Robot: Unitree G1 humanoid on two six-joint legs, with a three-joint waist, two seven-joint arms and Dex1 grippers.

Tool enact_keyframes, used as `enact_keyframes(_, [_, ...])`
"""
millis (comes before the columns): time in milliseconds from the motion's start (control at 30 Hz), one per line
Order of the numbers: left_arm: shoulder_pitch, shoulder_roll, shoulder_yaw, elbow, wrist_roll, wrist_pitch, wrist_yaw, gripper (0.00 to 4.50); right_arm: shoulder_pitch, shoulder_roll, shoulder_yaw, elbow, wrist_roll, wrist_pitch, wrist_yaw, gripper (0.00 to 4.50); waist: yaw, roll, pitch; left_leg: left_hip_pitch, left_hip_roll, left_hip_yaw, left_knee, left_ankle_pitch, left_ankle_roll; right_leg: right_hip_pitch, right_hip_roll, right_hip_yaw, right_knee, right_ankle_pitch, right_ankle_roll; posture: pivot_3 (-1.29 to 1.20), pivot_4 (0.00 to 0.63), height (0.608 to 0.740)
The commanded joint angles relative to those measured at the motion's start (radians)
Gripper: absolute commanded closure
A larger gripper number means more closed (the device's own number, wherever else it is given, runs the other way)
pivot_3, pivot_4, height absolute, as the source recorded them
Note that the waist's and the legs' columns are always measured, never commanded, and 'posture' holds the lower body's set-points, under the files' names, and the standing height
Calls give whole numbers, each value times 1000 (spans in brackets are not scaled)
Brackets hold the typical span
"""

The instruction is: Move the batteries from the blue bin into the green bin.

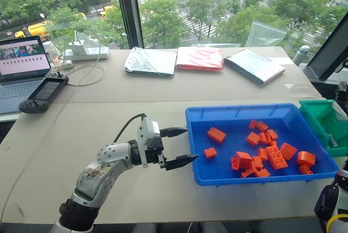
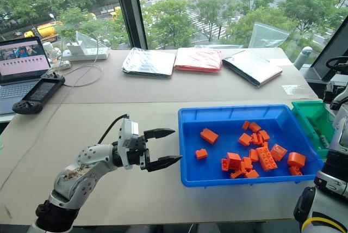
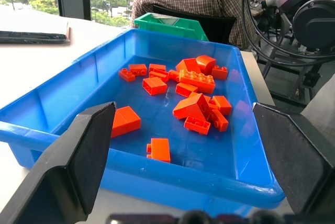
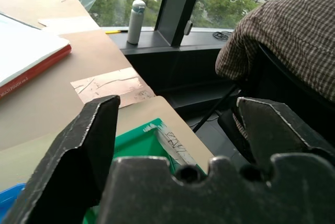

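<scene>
Several orange toy bricks [image 1: 266, 151] lie scattered in the blue bin [image 1: 239, 110] on the table's right side, most of them toward its right half. My left gripper [image 1: 191, 145] hovers just outside the bin's left wall, level, open and empty; its fingers [image 3: 78, 150] frame the bricks [image 3: 193, 106]. The green bin [image 1: 321, 118] stands against the blue bin's right end. My right gripper [image 4: 175, 103] hangs open over the green bin [image 4: 141, 140] with nothing between its fingers [image 4: 84, 145].
A laptop [image 1: 22, 64], a handheld controller [image 1: 43, 92] and a power strip [image 1: 87, 53] sit at the far left. Foil and red pouches [image 1: 199, 57] line the back. A person in a checked shirt [image 4: 282, 30] sits beyond the green bin.
</scene>
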Motion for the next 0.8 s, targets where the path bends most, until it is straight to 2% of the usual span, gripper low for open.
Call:
enact_keyframes(33, [-20,-2,13,-22,-6,-22,-7,0,-41,2,35,-107,90,-54,125,19,-2,0,0,0,0,0,0,0,0,0,0,0,0,0,0,0,150,740])
enact_keyframes(133, [-21,-1,15,-21,-8,-21,-7,0,-8,1,100,-186,169,-60,275,19,-8,0,0,1,1,0,0,0,0,0,1,0,0,0,0,0,150,740])
enact_keyframes(233, [-22,-3,22,-20,-17,-17,-8,0,199,-44,184,-401,269,-94,507,19,0,0,0,0,1,-2,0,0,0,1,2,-1,0,0,0,0,150,740])
enact_keyframes(333, [-25,-3,30,-12,-24,-15,-12,0,429,-24,108,-600,464,-90,703,19,17,0,0,-2,1,-4,0,-1,1,1,1,-3,-1,0,0,0,150,740])
enact_keyframes(433, [-21,0,35,-4,-27,-14,-20,0,616,-69,84,-679,508,-144,848,19,21,0,0,-3,-1,-3,1,-1,2,1,-2,-2,-1,0,1,0,150,740])
enact_keyframes(567, [-11,7,45,-12,-26,-4,-12,0,736,-61,11,-693,594,-204,969,19,22,-2,1,0,-1,-3,2,-1,2,4,0,-2,-5,0,1,0,150,740])
enact_keyframes(800, [5,27,92,-56,-43,37,44,0,777,-1,2,-652,586,-320,951,19,7,-2,1,14,3,-3,-1,-1,2,17,3,-2,-11,0,0,0,150,740])
